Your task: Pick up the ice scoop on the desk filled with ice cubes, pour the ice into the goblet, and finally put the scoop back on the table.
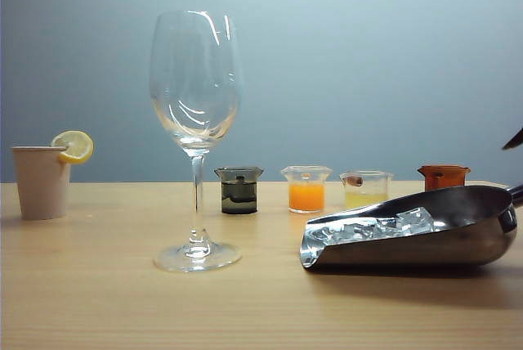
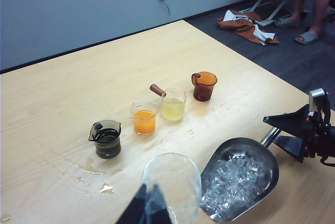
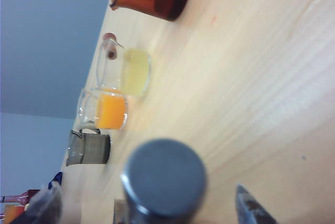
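The tall clear goblet (image 1: 196,121) stands empty on the pale wooden desk (image 1: 98,284), left of centre. To its right lies the shiny steel ice scoop (image 1: 425,231), its trough full of clear ice cubes (image 1: 372,228) and its mouth towards the goblet. My right gripper (image 2: 272,130) is open at the scoop's far end. Its fingers straddle the round end of the handle (image 3: 165,177) with wide gaps on both sides. Only one fingertip (image 1: 513,139) shows in the exterior view. My left gripper (image 2: 149,208) hovers on the near side of the goblet's rim (image 2: 171,187), fingers together, holding nothing.
Four small beakers stand in a row behind: dark (image 1: 239,190), orange (image 1: 306,189), yellow (image 1: 365,189) and brown (image 1: 443,177). A beige cup with a lemon slice (image 1: 41,182) sits far left. Spilled water (image 2: 89,174) wets the wood near the dark beaker. A seated person (image 2: 314,4) is beyond the table's edge.
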Controlling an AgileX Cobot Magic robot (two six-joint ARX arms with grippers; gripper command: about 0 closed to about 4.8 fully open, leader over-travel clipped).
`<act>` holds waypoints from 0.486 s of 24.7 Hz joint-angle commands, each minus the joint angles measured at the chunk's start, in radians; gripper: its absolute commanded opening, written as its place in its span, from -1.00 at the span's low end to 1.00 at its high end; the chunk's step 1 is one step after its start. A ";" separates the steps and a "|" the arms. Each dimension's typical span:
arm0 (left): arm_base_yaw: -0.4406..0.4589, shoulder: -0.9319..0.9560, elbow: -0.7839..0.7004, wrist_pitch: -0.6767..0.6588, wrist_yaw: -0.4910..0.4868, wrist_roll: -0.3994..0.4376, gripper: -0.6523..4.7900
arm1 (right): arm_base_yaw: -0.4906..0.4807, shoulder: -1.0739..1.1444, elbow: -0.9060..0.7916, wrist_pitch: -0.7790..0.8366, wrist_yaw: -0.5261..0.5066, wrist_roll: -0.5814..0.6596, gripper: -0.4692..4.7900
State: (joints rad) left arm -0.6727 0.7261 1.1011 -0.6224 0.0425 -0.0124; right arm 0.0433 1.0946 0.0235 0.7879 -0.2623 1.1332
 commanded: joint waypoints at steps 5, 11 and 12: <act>0.000 0.000 0.006 0.006 0.003 0.006 -0.78 | 0.000 0.031 0.006 0.055 0.002 0.000 0.74; 0.000 0.000 0.006 0.006 0.003 0.024 -0.78 | 0.000 0.040 0.006 0.056 0.017 0.000 0.65; 0.000 0.000 0.006 0.006 0.003 0.024 -0.78 | 0.000 0.040 0.006 0.057 0.017 0.000 0.65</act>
State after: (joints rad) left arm -0.6727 0.7261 1.1011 -0.6250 0.0425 0.0055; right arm 0.0433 1.1339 0.0269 0.8249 -0.2501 1.1332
